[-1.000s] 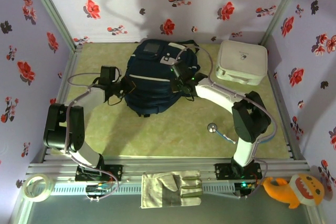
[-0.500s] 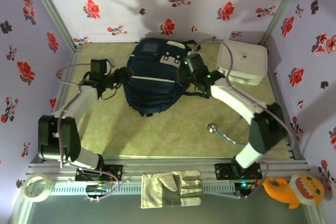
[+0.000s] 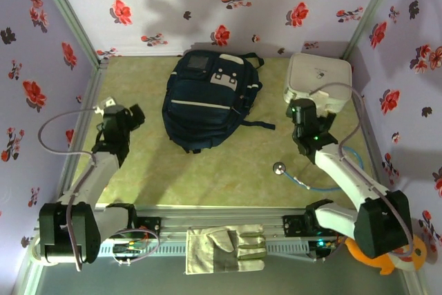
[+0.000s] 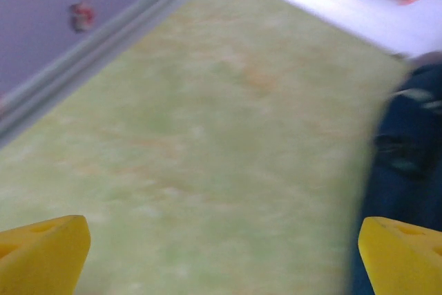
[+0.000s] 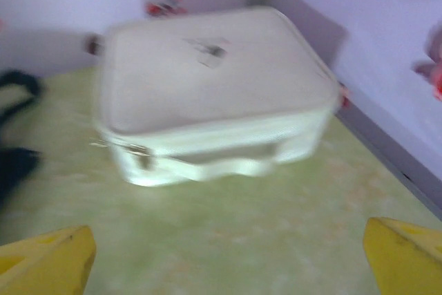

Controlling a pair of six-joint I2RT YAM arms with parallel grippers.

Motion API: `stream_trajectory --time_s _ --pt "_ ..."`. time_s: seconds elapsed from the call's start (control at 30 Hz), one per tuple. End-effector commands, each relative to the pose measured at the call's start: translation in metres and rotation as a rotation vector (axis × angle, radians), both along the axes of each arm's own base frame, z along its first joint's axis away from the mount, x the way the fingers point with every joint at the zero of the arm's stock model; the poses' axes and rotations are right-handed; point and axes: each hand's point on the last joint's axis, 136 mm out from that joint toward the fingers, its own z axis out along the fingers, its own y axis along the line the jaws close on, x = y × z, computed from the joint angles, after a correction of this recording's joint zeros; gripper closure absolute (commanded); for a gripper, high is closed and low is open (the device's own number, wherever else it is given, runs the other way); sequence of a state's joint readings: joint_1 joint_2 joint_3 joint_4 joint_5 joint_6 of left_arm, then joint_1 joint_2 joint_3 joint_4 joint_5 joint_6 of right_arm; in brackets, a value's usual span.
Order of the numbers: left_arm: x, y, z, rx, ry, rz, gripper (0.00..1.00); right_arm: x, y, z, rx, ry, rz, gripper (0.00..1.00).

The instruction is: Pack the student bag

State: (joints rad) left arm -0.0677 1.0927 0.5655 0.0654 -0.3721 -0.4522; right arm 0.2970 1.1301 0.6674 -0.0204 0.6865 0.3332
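Left claw (image 4: 221,253) is gaping wide, empty, the soft navy-blue fabric backpack (image 3: 207,101) lying to its right. Right claw (image 5: 222,253), equally spread and empty, is facing a white rounded-square case (image 5: 207,88).

Navy student bag (image 3: 209,105) lies flat mid-table; white stripes up.

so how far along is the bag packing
Done: nothing that shows. The student bag lies on the table, and I cannot tell whether anything is inside. In hand: nothing. The left gripper and right gripper are both open and empty, apart from the bag. Left: the white case and the stethoscope lie outside it.
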Motion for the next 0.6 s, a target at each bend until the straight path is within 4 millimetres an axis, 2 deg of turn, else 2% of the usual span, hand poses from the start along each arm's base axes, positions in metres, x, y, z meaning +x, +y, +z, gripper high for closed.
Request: stream_trajectory --time_s 0.0,0.13,0.23,0.33,0.43,0.57 --pt "-0.010 0.040 0.013 0.193 -0.081 0.158 0.00 -0.005 -0.033 -0.011 -0.001 -0.077 -0.122 0.01" --pt "-0.010 0.042 -0.011 0.245 -0.092 0.142 0.00 -0.003 -0.029 -0.037 -0.081 -0.031 -0.029 0.00" --pt "0.000 0.035 -0.025 0.290 -0.089 0.069 0.00 0.003 -0.030 -0.051 -0.118 -0.021 -0.008 0.01" --pt "0.015 0.019 -0.023 0.299 -0.117 -0.042 0.00 0.010 -0.024 -0.064 -0.124 -0.025 0.040 0.01" --pt "0.026 0.006 -0.023 0.305 -0.155 -0.131 0.00 0.018 -0.018 -0.065 -0.134 -0.042 0.093 0.01" --pt "0.036 -0.009 -0.035 0.303 -0.169 -0.237 0.00 0.027 -0.019 -0.065 -0.124 -0.088 0.144 0.01"
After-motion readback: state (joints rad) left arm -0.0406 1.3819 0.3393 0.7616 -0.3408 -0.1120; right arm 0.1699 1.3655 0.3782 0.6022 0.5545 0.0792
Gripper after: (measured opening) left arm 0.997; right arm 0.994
